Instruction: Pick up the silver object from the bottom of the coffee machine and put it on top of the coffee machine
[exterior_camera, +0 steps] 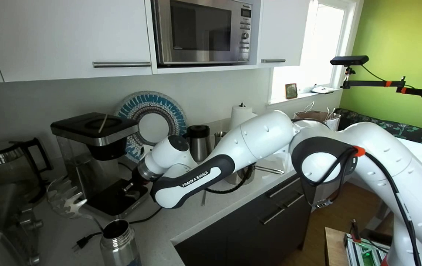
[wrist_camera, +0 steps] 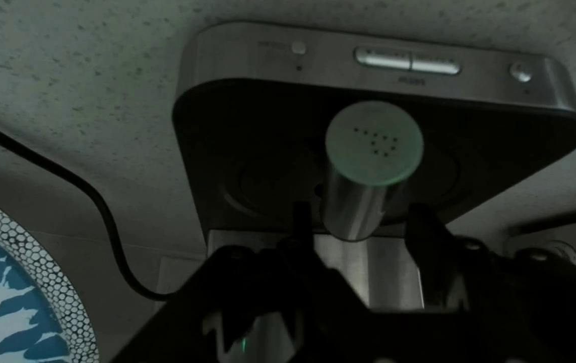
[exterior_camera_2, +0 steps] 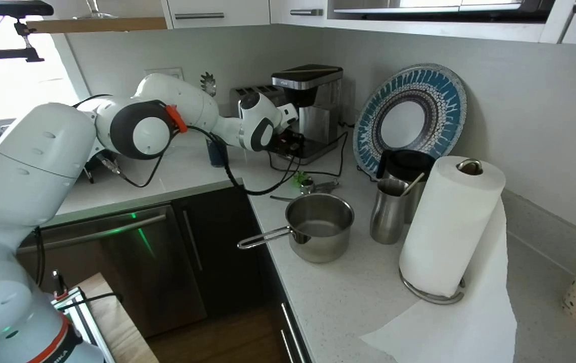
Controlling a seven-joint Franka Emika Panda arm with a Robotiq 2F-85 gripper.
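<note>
Two fingers (wrist_camera: 302, 222), apart, flank the silver object (wrist_camera: 366, 171).

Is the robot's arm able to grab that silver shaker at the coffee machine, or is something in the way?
Probably yes. In the wrist view, the tool has its dark fingers apart, seemingly on either side of the silver shaker, with nothing visible blocking them.

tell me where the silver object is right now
In the wrist view, the silver object is just right of centre, on the black drip tray of the coffee machine and seen in the opening of the pincer.
</note>
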